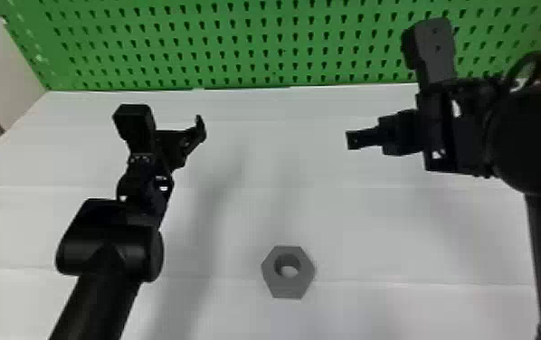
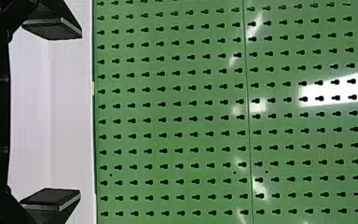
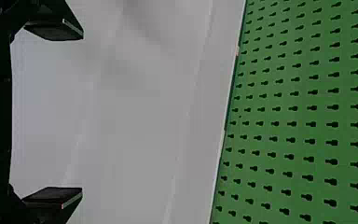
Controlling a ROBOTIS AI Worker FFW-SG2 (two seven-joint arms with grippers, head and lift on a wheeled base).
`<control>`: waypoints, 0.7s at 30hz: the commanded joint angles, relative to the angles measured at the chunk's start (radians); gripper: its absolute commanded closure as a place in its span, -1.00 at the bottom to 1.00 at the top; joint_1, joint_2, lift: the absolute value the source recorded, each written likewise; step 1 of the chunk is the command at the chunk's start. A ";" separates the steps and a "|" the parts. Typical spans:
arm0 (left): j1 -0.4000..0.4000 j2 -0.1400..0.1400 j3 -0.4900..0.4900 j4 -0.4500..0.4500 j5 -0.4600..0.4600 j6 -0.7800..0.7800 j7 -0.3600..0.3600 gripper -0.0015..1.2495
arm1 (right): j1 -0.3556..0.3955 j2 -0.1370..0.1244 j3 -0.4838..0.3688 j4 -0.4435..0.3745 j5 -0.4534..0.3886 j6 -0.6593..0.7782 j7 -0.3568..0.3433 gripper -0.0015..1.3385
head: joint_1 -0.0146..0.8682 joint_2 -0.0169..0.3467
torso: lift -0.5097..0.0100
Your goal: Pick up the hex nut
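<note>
One finger of the right pincer (image 1: 353, 139) apparently hidden in the head view.

We see the worktop (image 1: 247, 208) before us, with the pegboard (image 1: 238, 45) standing upright behind it, along its far edge. The hex nut (image 1: 278, 287) lies flat on the worktop, well apart from the far edge and well to the right of the left edge. Our left gripper (image 1: 199, 130) is above the worktop, to the left of the nut and farther from us, in front of the pegboard. Our right gripper (image 1: 355, 139) is also above the worktop, to the right of the nut and farther off, so the nut lies nearer us than both.
</note>
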 commanded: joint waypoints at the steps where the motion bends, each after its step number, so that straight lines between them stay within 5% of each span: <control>1: -0.004 0.000 -0.002 0.005 -0.005 0.002 -0.001 -0.86 | -0.026 -0.002 0.019 0.055 -0.063 0.005 0.000 -0.82 | 0.81 -0.09 | 0.62; 21: -0.023 0.009 -0.010 0.024 -0.017 0.000 -0.001 -0.86 | -0.147 -0.001 0.186 0.327 -0.175 0.005 -0.002 -0.82 | 0.81 -0.09 | 0.62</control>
